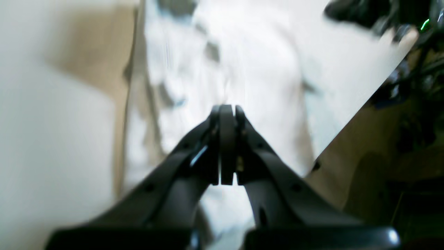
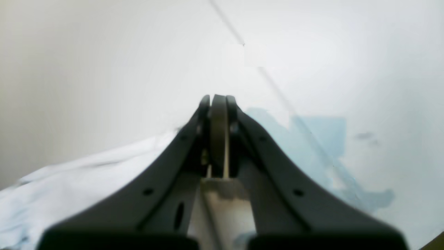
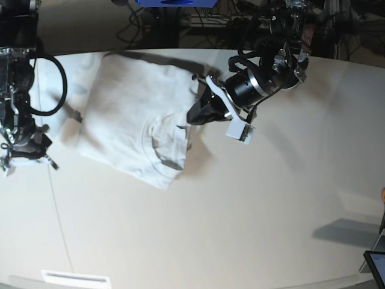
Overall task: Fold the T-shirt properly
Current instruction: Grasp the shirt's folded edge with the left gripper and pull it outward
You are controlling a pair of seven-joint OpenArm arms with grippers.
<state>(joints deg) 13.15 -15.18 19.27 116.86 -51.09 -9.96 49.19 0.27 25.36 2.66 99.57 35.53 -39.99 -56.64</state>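
Lying partly folded on table [image 3: 252, 229], T-shirt [image 3: 132, 114] needs more folds; left gripper [image 3: 198, 113] and right gripper [image 2: 218, 99] both closed, empty.

A lab: cables [image 3: 150, 27] (tangled) behind the white table [image 3: 240, 211].

Base cam hangs high up, looking down at a slant across the table [image 3: 240, 229]. Both wrist cams sit right behind their fingers, aimed toward 12 o'clock, close and blurry. All three catch the T-shirt [image 3: 132, 114], left wrist most.
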